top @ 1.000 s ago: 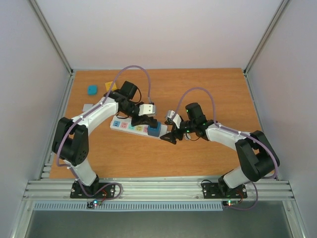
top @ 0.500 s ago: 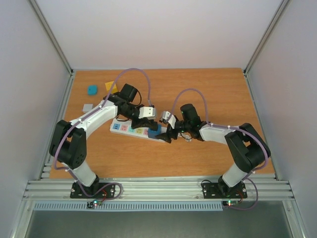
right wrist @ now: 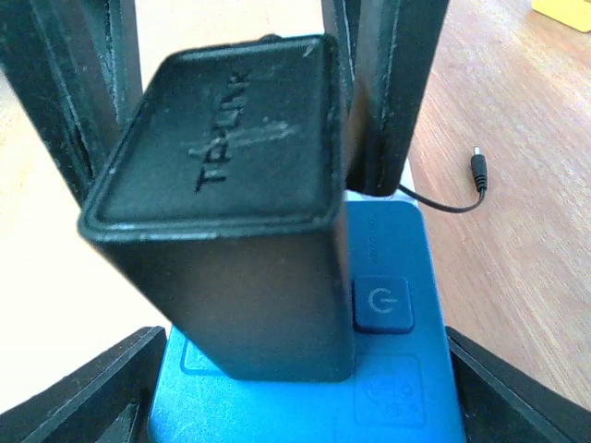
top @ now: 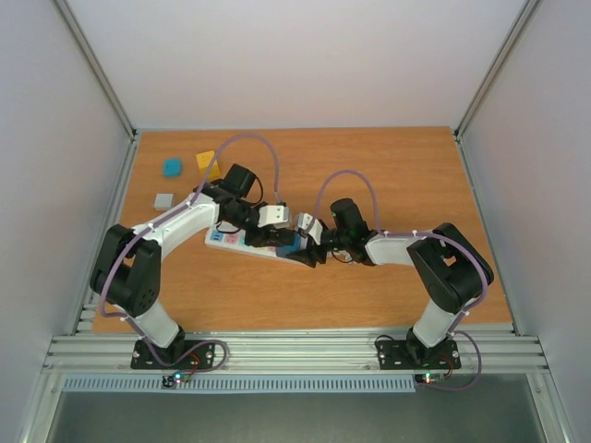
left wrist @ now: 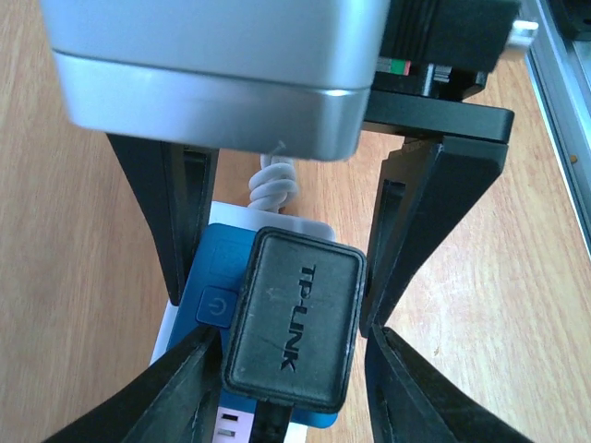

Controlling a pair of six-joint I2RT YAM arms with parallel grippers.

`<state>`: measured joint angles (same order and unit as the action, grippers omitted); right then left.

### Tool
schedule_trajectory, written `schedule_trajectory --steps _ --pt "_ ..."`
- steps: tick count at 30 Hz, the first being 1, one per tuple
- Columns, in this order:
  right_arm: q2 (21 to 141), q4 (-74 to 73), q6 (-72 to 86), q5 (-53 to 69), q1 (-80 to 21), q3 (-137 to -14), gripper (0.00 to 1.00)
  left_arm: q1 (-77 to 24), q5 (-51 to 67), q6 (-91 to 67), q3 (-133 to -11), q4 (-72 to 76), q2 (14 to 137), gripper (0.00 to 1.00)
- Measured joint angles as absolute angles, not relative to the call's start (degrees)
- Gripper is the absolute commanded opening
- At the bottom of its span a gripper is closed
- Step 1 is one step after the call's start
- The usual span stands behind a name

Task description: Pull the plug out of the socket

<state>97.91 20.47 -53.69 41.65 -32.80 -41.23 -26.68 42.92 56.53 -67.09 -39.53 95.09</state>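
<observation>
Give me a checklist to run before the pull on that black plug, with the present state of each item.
1. Plug seated in the blue end outlet of the socket: ok.
2. Right hand astride the socket's blue end, jaws close against its sides: ok.
3. Left hand close against the plug's sides, clamped or not: cannot tell.
4. Socket pinned down for the pull, whether either hand presses on it: cannot tell.
5. Room between the two hands, left at the plug, right at the socket's blue end: ok.
6. Loose cable on the table, clear of all fingers: ok.
</observation>
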Motion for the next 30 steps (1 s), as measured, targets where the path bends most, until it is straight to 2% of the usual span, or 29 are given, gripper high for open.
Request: schedule_trajectory --steps 14,30 --pt "98.1 22.9 -54.1 42.1 -32.8 -40.1 0.48 -26.7 43.2 53.6 -64.0 -34.0 93.4 0.20" --pt "98.3 24.8 -53.6 43.0 -33.1 -39.2 0.39 -26.7 43.3 54.7 -66.6 -39.9 94.1 0.15"
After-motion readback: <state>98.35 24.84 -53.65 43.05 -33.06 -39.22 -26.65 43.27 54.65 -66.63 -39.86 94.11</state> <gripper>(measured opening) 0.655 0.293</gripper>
